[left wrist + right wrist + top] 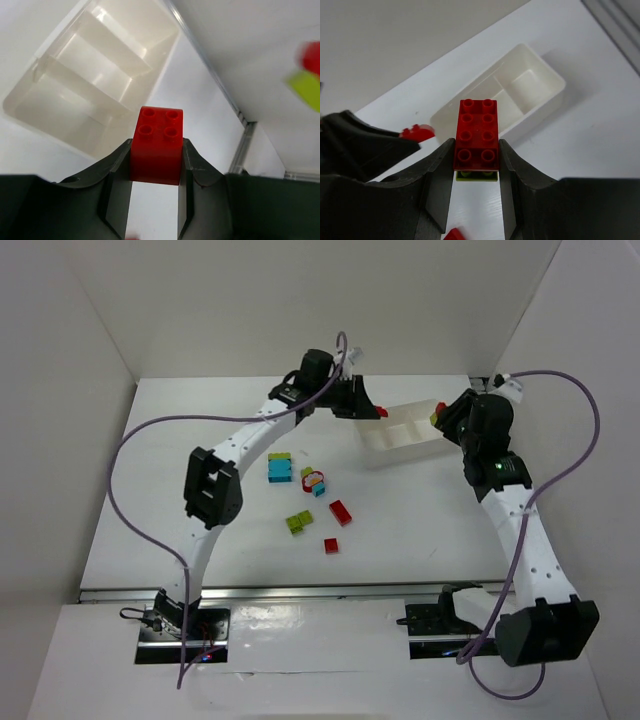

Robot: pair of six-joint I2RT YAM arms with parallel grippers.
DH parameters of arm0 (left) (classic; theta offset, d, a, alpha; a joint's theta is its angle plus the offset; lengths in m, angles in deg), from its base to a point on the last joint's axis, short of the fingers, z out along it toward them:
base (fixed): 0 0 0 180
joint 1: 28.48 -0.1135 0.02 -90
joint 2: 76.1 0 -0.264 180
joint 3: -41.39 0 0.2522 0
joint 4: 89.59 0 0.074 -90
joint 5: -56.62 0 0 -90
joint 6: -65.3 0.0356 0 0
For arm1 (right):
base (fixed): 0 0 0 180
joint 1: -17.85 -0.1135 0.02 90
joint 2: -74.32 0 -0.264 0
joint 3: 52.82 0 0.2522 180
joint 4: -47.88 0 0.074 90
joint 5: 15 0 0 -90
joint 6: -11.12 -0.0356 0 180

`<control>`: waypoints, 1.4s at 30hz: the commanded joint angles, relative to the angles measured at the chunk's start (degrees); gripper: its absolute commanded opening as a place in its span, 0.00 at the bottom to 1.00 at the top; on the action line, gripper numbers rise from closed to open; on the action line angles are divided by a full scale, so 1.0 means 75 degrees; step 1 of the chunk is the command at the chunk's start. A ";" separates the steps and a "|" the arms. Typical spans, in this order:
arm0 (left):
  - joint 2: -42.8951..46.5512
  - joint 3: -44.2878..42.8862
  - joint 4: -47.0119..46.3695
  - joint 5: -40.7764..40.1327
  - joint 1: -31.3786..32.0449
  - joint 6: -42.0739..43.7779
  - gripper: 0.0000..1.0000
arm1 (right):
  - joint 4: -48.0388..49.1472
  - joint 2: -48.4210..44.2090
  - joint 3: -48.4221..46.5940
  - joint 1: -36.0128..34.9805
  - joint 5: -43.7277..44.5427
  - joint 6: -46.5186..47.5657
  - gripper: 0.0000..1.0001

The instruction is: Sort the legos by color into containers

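Left tool (156,152) clamped on a red brick (159,125), right tool (476,162) clamped on a red-over-lime stack (477,130), both beside the white tray (547,95).

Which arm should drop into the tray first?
Probably left. The left gripper holds a small red brick beside the empty tray. The right gripper holds a long red brick with a green piece stuck underneath, likely needing splitting.

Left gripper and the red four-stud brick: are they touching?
Touching. The left wrist view shows both fingers of the left gripper pressed against opposite sides of the red brick, with no gap on either side.
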 commanded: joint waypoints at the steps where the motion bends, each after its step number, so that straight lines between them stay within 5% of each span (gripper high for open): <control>1: -0.1026 -0.1102 0.0570 -0.0955 0.0163 -0.0307 0.00 | -0.0277 -0.0591 0.0231 0.0090 0.1284 -0.0104 0.21; 9: -0.1405 -0.1209 0.0571 -0.1625 0.0304 -0.0226 0.03 | -0.0618 -0.0908 0.0477 0.0090 0.1438 -0.0104 0.21; 12: -0.1545 -0.1280 0.0571 -0.1415 0.0304 -0.0225 0.25 | -0.0618 -0.0827 0.0478 0.0090 0.1275 -0.0104 0.21; 13: -0.1546 -0.1280 0.0571 -0.1286 0.0304 -0.0225 0.45 | -0.0549 -0.0826 0.0478 0.0090 0.1274 -0.0104 0.21; 17: -0.1465 -0.1198 0.0418 -0.0969 0.0304 -0.0225 0.69 | -0.0478 -0.0662 0.0478 0.0090 0.1087 -0.0104 0.21; 21: -0.1126 -0.1127 0.0348 -0.0699 0.0304 -0.0086 0.82 | -0.0244 -0.0475 0.0478 0.0090 0.0573 0.0059 0.22; 26: -0.0119 -0.0498 0.0442 -0.0314 0.0212 0.0172 0.79 | 0.0271 -0.0031 0.0256 0.0172 -0.1264 0.0598 0.22; 30: 0.1579 0.1469 -0.0189 0.0961 -0.0234 0.0267 0.77 | 0.1276 0.0368 0.0092 0.0534 -0.4574 0.0751 0.22; 35: 0.3279 0.4853 -0.4081 0.4017 -0.0914 -0.1648 0.79 | 0.3241 0.1164 0.0207 0.0605 -0.7718 -0.0252 0.22; 42: 0.3212 0.5517 -0.5873 0.4831 -0.0914 -0.2884 0.81 | 0.5697 0.1891 0.0560 0.0605 -0.9424 -0.1931 0.22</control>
